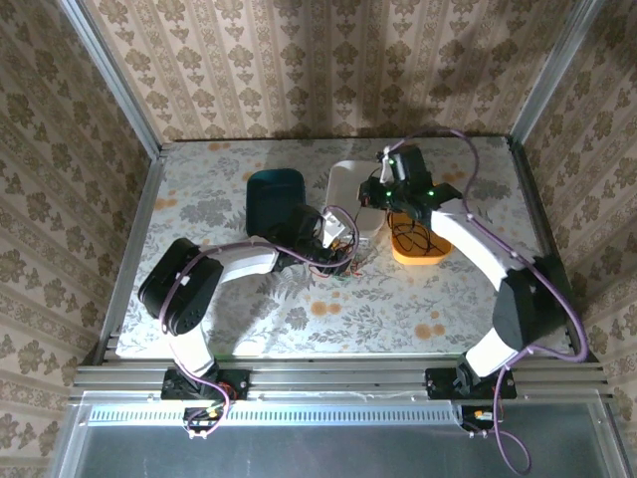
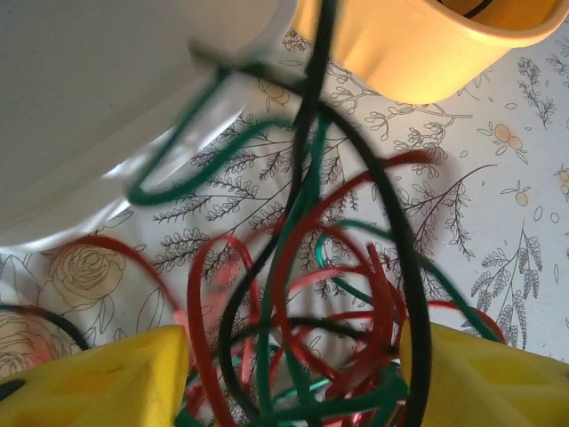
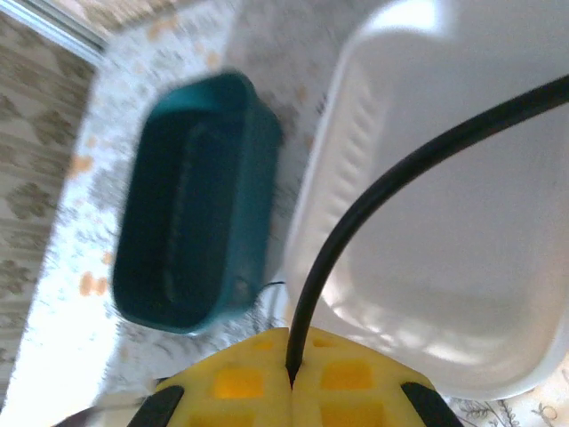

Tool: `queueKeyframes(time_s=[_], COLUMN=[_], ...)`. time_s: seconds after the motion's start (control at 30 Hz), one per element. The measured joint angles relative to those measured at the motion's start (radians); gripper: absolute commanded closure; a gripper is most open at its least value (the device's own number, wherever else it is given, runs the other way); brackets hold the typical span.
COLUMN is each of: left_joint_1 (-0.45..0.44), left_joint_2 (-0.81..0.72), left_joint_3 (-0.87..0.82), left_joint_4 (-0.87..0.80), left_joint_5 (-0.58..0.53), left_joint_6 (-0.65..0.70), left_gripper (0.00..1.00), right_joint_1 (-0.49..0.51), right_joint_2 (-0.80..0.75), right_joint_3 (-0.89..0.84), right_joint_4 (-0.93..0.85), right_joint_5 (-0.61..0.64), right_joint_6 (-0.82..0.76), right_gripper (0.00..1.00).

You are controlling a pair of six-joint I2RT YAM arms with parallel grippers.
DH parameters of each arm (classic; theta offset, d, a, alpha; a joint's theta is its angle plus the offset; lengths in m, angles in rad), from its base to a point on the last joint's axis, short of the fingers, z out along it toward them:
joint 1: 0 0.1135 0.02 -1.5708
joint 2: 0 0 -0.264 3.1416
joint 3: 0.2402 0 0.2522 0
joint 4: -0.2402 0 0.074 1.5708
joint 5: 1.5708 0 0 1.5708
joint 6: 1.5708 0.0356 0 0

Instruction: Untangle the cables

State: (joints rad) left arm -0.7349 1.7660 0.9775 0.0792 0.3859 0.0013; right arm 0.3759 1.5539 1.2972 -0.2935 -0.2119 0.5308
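Right gripper [image 3: 292,378]: yellow pads pressed together at the bottom edge, clamped on a black cable.
Black cable [image 3: 373,191]: comes up out of the seam between the pads, bends right, leaves at the upper right edge; crosses in front of the white tray.
White tray [image 3: 444,267]: fills the right side, ribbed inner wall on its left.
Teal bin [image 3: 191,231]: left of the white tray, just beside it, blurred, dark inside.
Tabletop [image 3: 53,294]: pale floral pattern.
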Motion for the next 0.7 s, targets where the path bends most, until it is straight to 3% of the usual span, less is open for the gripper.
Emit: queueKeyframes(time_s=[0.33, 0.7], left_joint_1=[-0.006, -0.012], left_joint_2=[0.006, 0.006], left_joint_3=[0.011, 0.009], left_joint_4=[-0.017, -0.029], left_joint_5=[0.002, -0.006], left_joint_6=[0.008, 0.015], left_gripper=[0.34, 0.31], right_joint_1=[-0.126, -0.271], right_joint_2=[-0.272, -0.399], right_joint_3=[-0.025, 0.013], right_joint_4=[0.036, 0.031], right_joint_5=[0.109, 0.248], right_joint_6=[-0.005, -0.042], right_gripper=[1.0, 1.0])
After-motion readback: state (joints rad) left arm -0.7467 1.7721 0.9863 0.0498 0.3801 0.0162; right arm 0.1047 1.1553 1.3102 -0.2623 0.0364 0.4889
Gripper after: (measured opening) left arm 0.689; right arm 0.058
